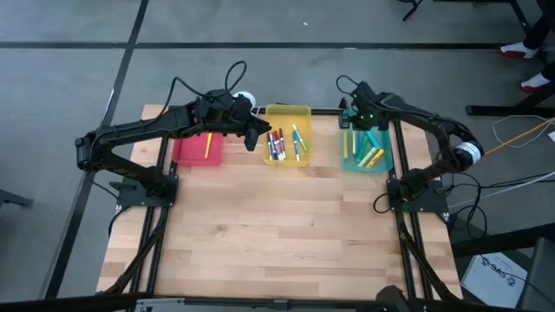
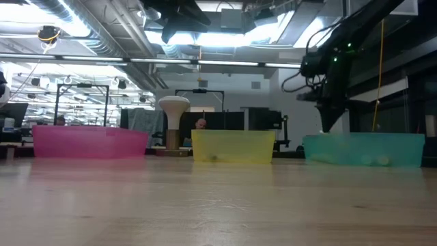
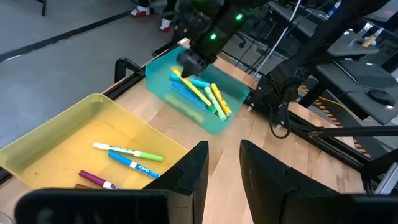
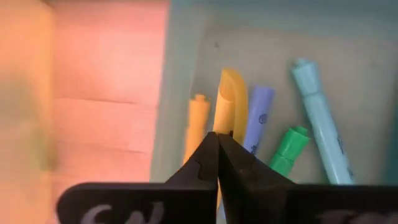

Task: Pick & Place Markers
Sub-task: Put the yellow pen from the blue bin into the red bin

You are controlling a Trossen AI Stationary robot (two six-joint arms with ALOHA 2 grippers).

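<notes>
Right gripper (image 4: 217, 144) was fully closed, holding a yellow marker, over the teal tray (image 1: 349, 162) at the table's far right edge. Left gripper (image 3: 222, 163) partly open, empty, above the yellow tray (image 3: 68, 127).

Red tray (image 1: 198, 147), yellow tray (image 1: 288, 117), teal tray (image 1: 364, 163), perhaps translucent.

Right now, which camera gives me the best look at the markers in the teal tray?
The right wrist view: it looks straight down on the markers in the teal tray, just past the shut right gripper. The left wrist view shows them whole but farther off, the high view small, and the low view only as blurs through the tray wall.
</notes>
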